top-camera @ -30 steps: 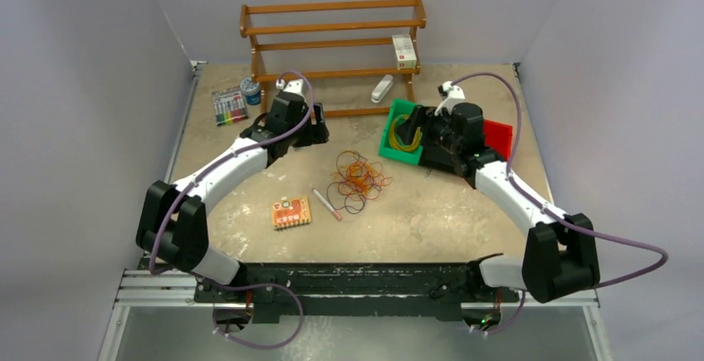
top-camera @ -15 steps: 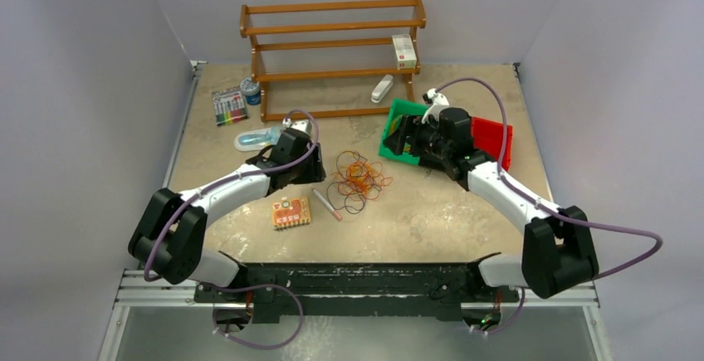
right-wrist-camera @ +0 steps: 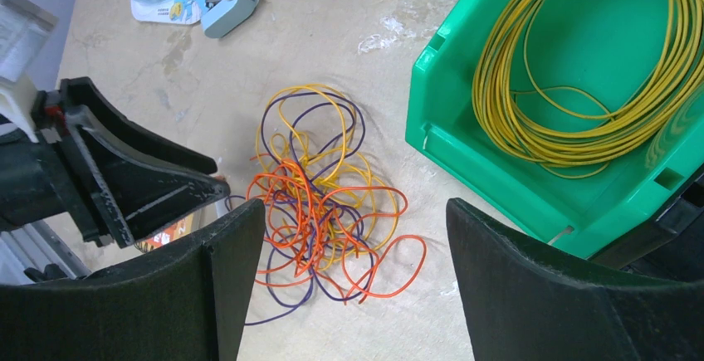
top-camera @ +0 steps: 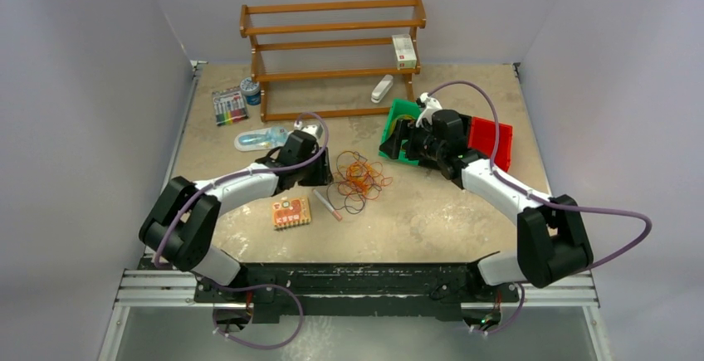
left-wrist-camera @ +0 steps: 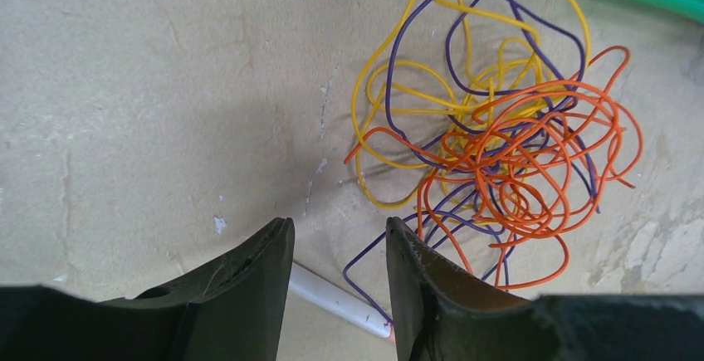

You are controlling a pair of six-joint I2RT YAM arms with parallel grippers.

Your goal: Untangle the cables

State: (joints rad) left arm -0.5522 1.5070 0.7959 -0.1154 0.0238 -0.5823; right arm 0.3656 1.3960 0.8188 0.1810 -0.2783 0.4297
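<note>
From above, the cables (top-camera: 357, 180) are lying in one loose tangle of yellow, orange and dark blue strands near the middle of the table (top-camera: 448, 212). The left gripper (top-camera: 324, 175) is sitting just beside the tangle at its 9 o'clock. The right gripper (top-camera: 397, 141) is hanging at the tangle's 2 o'clock, over the near edge of a green bin (top-camera: 400, 112), with a red bin (top-camera: 491, 137) at the green one's 3 o'clock. A white pen (top-camera: 326, 203) is lying at the tangle's 7 o'clock.

In the left wrist view, the left gripper (left-wrist-camera: 339, 235) is standing partly open, its two dark fingers (left-wrist-camera: 266, 270) apart with only bare table, the end of the pen (left-wrist-camera: 332, 299) and a dark blue strand showing in the gap. It is gripping nothing. The cables (left-wrist-camera: 498, 153) are spreading out at 1 o'clock from the fingertips, and one dark blue loop is reaching down to just beside the right-hand finger.

In the right wrist view, the right gripper (right-wrist-camera: 355, 212) is standing wide open and holding nothing, well above the table. The cables (right-wrist-camera: 324, 203) are showing between its fingers (right-wrist-camera: 224, 286) on the table below. The green bin (right-wrist-camera: 465, 158) is sitting at 2 o'clock from the tangle, with a yellow coil (right-wrist-camera: 581, 133) lying inside it. The left gripper (right-wrist-camera: 217, 183) is pointing in from 9 o'clock, its tip beside the strands.
</note>
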